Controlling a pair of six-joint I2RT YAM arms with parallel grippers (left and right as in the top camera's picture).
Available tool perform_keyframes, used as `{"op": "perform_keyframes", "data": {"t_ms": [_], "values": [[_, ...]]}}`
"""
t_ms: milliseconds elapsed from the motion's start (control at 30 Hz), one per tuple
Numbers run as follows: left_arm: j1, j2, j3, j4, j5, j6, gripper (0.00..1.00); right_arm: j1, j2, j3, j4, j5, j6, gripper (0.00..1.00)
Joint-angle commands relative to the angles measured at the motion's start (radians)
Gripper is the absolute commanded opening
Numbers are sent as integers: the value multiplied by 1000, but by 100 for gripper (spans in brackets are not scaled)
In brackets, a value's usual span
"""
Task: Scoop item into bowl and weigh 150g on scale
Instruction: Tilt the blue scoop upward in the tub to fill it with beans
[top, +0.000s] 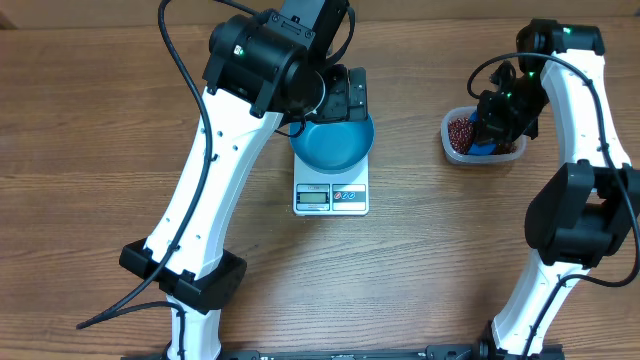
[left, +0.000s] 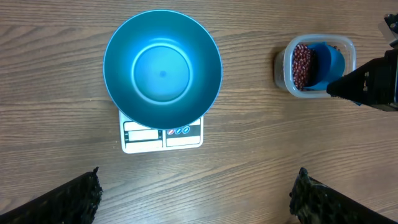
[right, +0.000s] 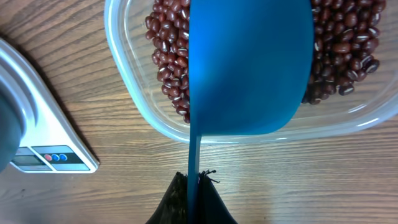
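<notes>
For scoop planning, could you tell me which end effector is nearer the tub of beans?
Right. The right end effector holds the scoop at the tub; the left end effector hovers above the bowl on the scale.

Background surface: a wooden table fills all three views, its top a mid-brown wood grain with darker streaks that run left to right in the overhead and left-wrist views and slant diagonally in the right-wrist view. Illumination is even and diffuse, giving the wood a dull, matte look with only faint, soft-edged shadows, and the tone is slightly paler toward the upper left of the overhead view. A narrow black strip lies along the bottom edge of the overhead view, at the table's near side.
</notes>
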Motion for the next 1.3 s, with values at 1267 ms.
{"op": "perform_keyframes", "data": {"t_ms": [1267], "values": [[4,0,21,-2,21,12,100,-94,11,-193,46,-289,-144,4]]}}
